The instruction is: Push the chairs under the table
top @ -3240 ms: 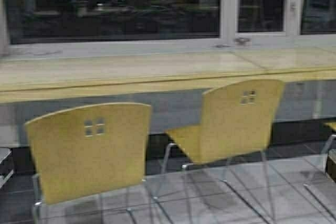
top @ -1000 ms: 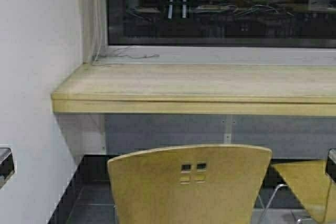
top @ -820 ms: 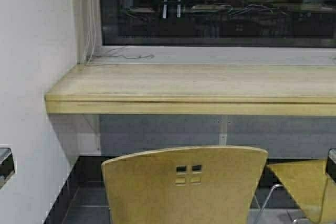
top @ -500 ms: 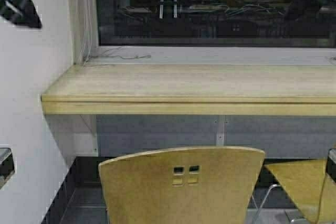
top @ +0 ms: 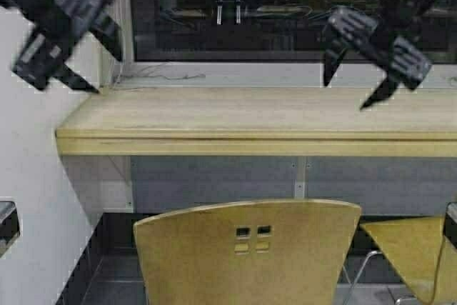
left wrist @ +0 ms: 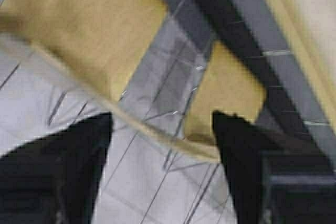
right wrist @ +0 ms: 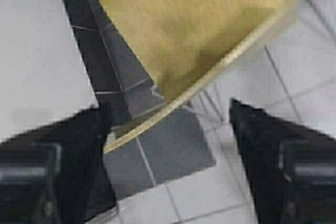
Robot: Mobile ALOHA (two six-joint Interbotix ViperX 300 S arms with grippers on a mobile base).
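Both of my arms have swung down into the high view since half a second ago, when only dark slivers of them showed at the top corners; the desk and chairs sit where they did, so my base has not driven in that time.

My left gripper (top: 89, 62) hangs at about 10 o'clock in the high view, in front of the white wall (top: 36, 162) and over the left end of the desk (top: 250, 116). Its fingers (left wrist: 79, 150) are spread wide and hold nothing. My right gripper (top: 353, 83) hangs at about 2 o'clock, over the right half of the desk before the dark window (top: 285, 12), its fingers (right wrist: 262, 140) likewise parted wide and empty.

Nearest me, at 6 o'clock, stands a mustard-yellow chair (top: 250, 248), its backrest toward me, well short of the desk's front edge. A second chair (top: 410, 251) shows only partly at about 4 o'clock, just beside the first, also out from under the desk. Both wrist views look down on a yellow seat over the tiled floor (right wrist: 315, 103).
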